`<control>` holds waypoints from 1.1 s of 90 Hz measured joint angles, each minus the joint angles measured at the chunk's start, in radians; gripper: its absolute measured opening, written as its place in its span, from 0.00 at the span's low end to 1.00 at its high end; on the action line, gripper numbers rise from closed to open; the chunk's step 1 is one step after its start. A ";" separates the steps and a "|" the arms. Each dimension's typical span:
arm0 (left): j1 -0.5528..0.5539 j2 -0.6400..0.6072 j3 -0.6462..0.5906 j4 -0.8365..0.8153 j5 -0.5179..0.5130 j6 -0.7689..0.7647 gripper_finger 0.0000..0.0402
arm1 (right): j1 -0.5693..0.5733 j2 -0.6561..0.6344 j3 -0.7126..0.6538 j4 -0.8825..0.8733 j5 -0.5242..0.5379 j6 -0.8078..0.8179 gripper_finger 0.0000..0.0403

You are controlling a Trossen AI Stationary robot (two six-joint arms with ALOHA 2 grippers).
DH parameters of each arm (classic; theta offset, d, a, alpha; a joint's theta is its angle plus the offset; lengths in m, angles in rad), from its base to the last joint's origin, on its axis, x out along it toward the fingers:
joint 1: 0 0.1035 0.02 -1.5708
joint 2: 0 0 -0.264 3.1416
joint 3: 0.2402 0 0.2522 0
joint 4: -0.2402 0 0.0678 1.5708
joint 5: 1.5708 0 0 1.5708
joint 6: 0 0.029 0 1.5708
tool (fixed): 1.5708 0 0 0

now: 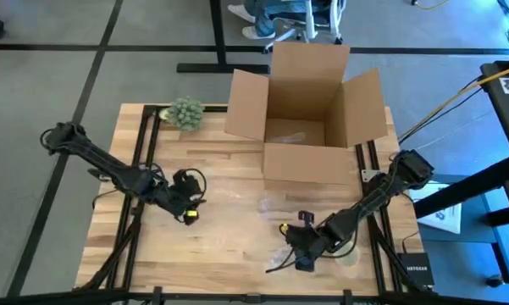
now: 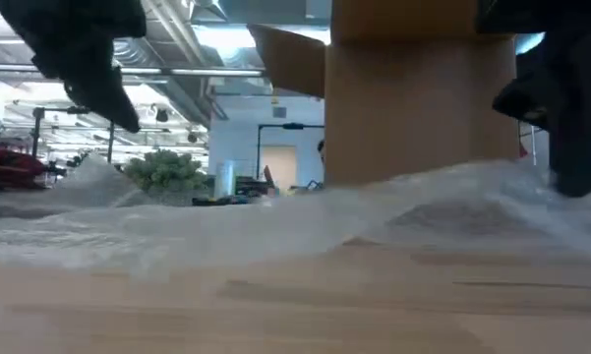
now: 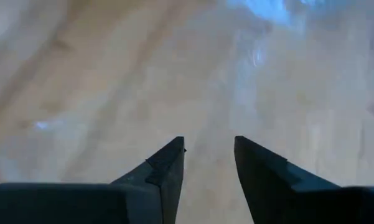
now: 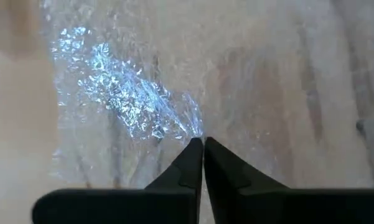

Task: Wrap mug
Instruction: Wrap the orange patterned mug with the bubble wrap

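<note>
- The right gripper point(image 4: 203, 144) had its two fingers pressed together, pinching an edge of the clear plastic wrap point(image 4: 121, 93), which crinkled and gathered at the fingertips.
- In the high view that right gripper point(image 1: 305, 246) sat low over the near right part of the wooden table point(image 1: 229, 169), with the wrap point(image 1: 275, 203) spread as a faint, nearly see-through sheet toward the middle of the table.
- The left gripper point(image 3: 208, 149) was released, its fingers apart with nothing between them, pointing down at bare wood and perhaps a thin film of wrap.
- In the high view the left gripper point(image 1: 186, 199) hovered over the left-middle part of the table, well apart from the right one.
- An open cardboard box point(image 1: 309, 119) stood at the far side of the table, flaps up; something pale and clear lay on its floor, but I could not tell what.
- A small green leafy clump point(image 1: 185, 113) lay at the far left corner of the table.
- The mug showed in the high view, on the near right part of the table just beside the right gripper.
- Judged from this, the step in hand was laying out or pulling the wrap flat, before any wrapping proper.
- The next move would call for keeping the pinch firm while drawing the sheet, since thin film slips and bunches easily, and for the free left gripper to help hold or fetch.
</note>
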State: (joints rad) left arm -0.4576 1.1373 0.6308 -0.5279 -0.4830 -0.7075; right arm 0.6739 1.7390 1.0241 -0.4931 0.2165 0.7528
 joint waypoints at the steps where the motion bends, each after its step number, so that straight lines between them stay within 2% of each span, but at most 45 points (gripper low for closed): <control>1: 0.002 0.003 -0.005 -0.009 0.000 -0.003 0.31 | 0.001 0.000 -0.004 0.000 -0.001 0.000 0.00; 30: 0.095 0.015 -0.049 -0.436 -0.120 -0.265 0.31 | 0.049 0.000 -0.053 -0.044 -0.105 0.035 0.00; 38: 0.092 0.005 -0.016 -0.421 -0.120 -0.276 0.31 | 0.044 0.000 -0.047 -0.050 -0.115 0.059 0.00; 58: 0.044 -0.014 0.077 -0.280 -0.119 -0.138 0.31 | 0.002 0.000 -0.042 -0.080 -0.130 0.110 0.02; 67: 0.031 -0.007 0.074 -0.232 -0.090 -0.100 0.31 | -0.022 -0.006 -0.042 -0.082 -0.162 0.134 0.08; 77: 0.020 -0.006 0.047 -0.186 -0.052 -0.101 0.31 | -0.044 -0.035 -0.012 -0.107 -0.166 0.133 0.20; 99: 0.005 -0.005 0.010 -0.166 -0.040 -0.171 0.31 | -0.060 -0.151 0.093 -0.321 -0.171 0.140 0.45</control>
State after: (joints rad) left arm -0.4529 1.1320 0.6411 -0.6943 -0.5232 -0.8787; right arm 0.6140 1.5881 1.1174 -0.8143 0.0453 0.8933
